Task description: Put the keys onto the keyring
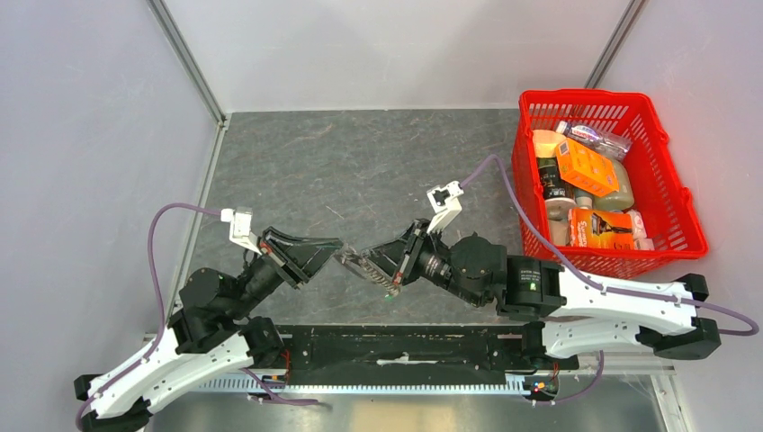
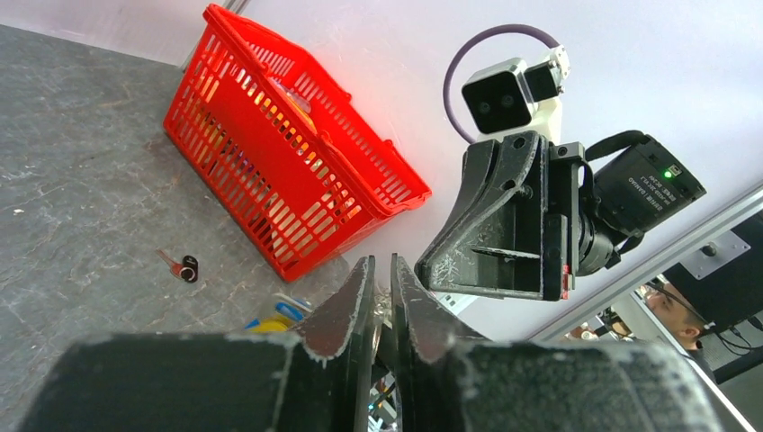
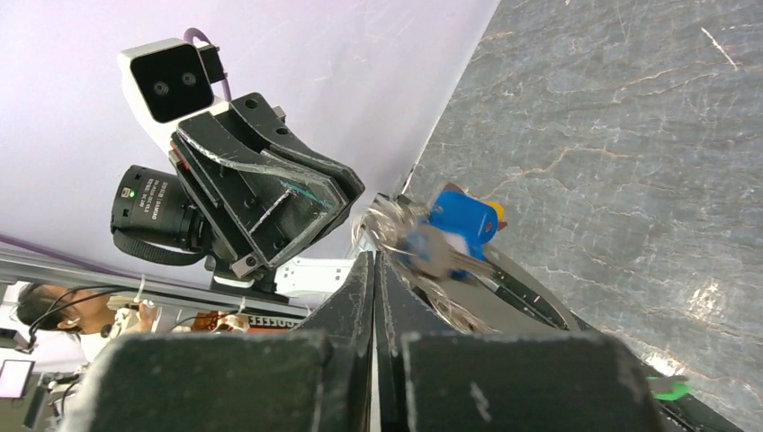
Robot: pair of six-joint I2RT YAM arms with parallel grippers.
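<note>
The keyring point(image 1: 363, 265) hangs above the table point(image 1: 360, 162), a little toward 6 o'clock from the middle, between the two gripper tips. On it I see a blue-headed key point(image 3: 463, 221) with a yellow head point(image 3: 496, 214) just behind; the silver loop is blurred. Its green tag point(image 3: 670, 389) hangs at about 5 o'clock from the loop.

The right gripper point(image 1: 385, 261) comes in from 3 o'clock, its jaws clenched on nothing, the loop beside their tips. The left gripper point(image 1: 335, 255) comes from 9 o'clock. Its jaws are a little apart, with a narrow gap, and I cannot tell if they pinch anything.

A black-headed key point(image 2: 187, 268) lies alone on the table near the red basket point(image 1: 670, 193), which stands at 2 o'clock and holds bottles and packets.
</note>
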